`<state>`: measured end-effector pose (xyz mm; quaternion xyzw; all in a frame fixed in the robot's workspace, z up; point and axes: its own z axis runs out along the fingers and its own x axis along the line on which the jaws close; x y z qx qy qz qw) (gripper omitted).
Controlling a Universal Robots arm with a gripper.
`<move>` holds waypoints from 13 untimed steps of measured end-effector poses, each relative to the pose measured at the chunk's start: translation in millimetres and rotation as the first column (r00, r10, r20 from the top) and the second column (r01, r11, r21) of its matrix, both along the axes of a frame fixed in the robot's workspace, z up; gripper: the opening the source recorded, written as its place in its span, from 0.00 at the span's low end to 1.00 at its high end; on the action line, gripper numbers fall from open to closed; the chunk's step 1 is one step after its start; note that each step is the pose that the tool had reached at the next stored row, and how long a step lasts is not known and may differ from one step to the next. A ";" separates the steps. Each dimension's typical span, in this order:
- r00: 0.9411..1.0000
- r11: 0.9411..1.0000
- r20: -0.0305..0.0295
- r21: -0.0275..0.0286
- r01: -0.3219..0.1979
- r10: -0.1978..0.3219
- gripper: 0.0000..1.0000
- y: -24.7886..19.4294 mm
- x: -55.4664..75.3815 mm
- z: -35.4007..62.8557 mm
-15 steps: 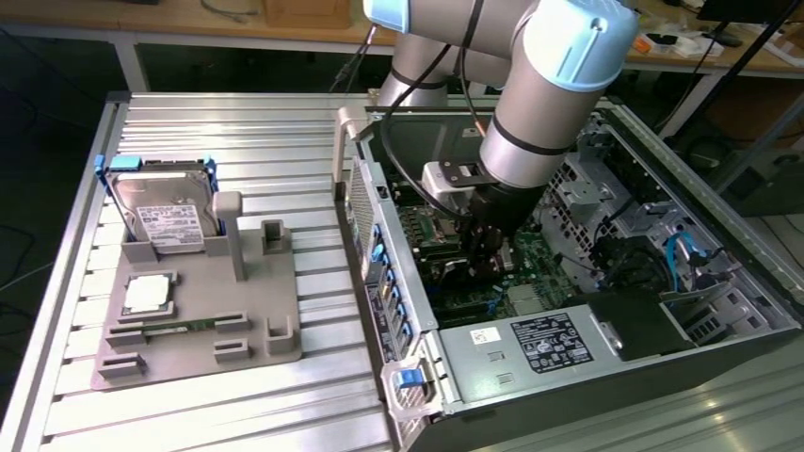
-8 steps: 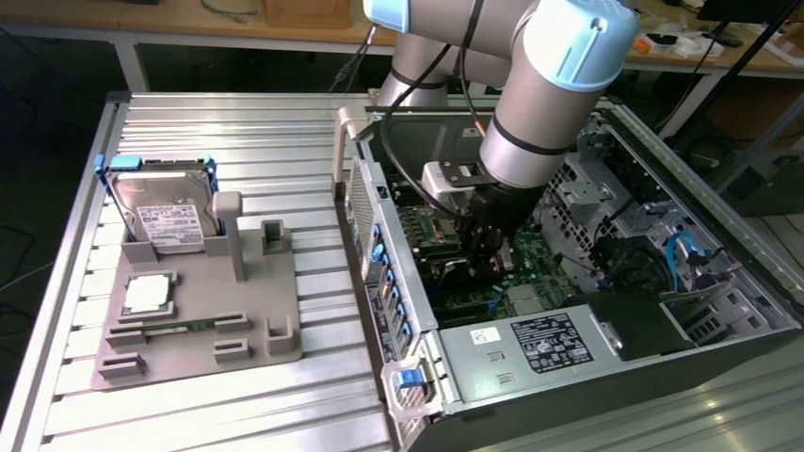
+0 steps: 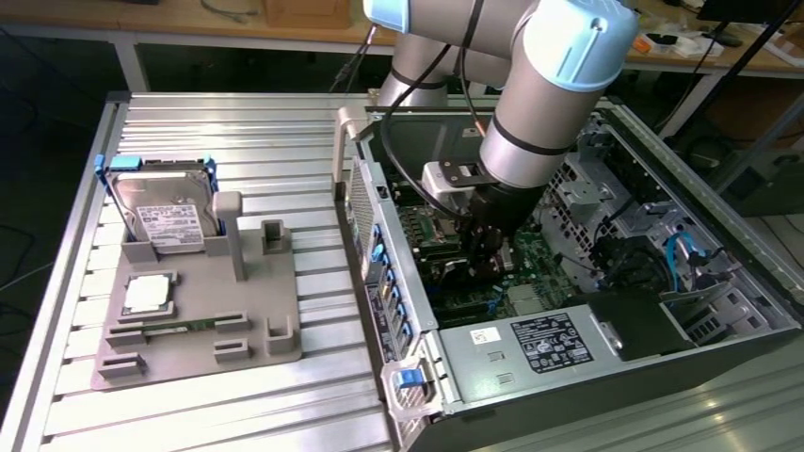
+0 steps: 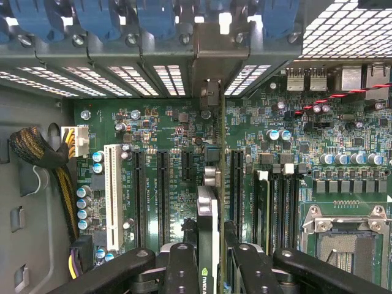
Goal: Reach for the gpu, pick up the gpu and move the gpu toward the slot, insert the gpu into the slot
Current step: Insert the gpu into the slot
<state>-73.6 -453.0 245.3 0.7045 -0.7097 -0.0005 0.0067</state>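
Exterior view: the arm reaches into the open computer case (image 3: 703, 311) lying on the table (image 3: 188, 414); the hand (image 3: 484, 252) hangs low over the green motherboard (image 3: 534, 259). The hard drive (image 3: 164, 221) stands apart in its grey holder.

Wrist view: the hand (image 4: 209, 269) is closed on the gpu (image 4: 208, 226), seen edge-on (a thin blade) between the fingers (image 4: 180, 266), its metal bracket reaching up to the rear wall. The card stands above the motherboard between two dark slots; the target slot (image 4: 236, 187) appears just beside it. Judged risks: a slight lateral offset would land the card edge on the board beside the connector; tilt in the grasp could jam one end; the bracket might catch the case's rear frame.
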 end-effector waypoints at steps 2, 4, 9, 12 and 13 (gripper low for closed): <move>1.000 1.000 0.000 0.000 0.000 0.000 0.27 0.0 0.0 0.0; 1.000 1.000 0.000 0.000 0.000 0.000 0.27 0.0 0.0 0.0; 1.000 1.000 0.000 0.000 0.000 0.000 0.27 0.0 0.0 0.0; 1.000 1.000 0.001 0.001 0.000 0.000 0.28 0.1 0.0 -0.5; 1.000 1.000 0.000 0.000 0.000 0.000 0.34 0.0 0.0 0.1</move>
